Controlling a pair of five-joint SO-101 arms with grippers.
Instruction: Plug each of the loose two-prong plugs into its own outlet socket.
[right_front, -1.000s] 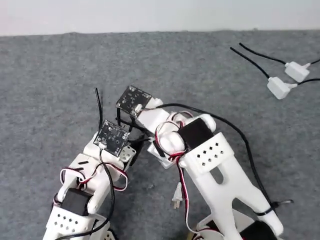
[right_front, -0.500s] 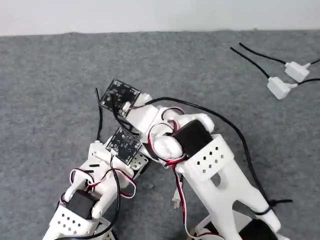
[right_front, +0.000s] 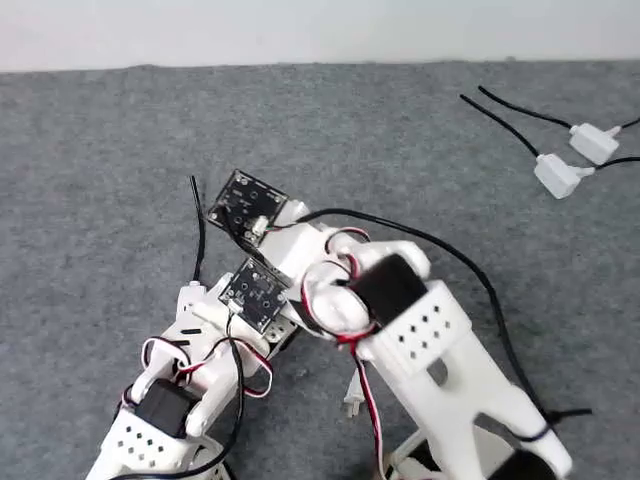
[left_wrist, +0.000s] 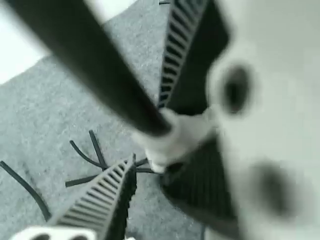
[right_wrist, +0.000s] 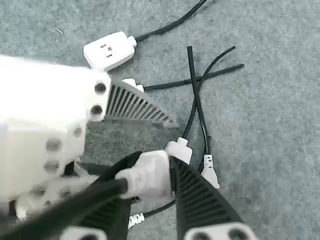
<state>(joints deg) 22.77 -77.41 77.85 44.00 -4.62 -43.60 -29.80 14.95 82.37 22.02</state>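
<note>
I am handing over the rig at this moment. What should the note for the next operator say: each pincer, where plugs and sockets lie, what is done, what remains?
Right pincer: shut on a white plug, cord trailing back.
Left pincer: close beside the right one; part open, holding nothing.
One socket lies bare on the mat ahead, slots empty.
One loose plug and one socket lie just past the held one; a third plug lies by the right arm.
Two white connectors lie far out on the right side; mated or not, unclear.
Done: one plug in hand. Left: seat it, then the others.
</note>
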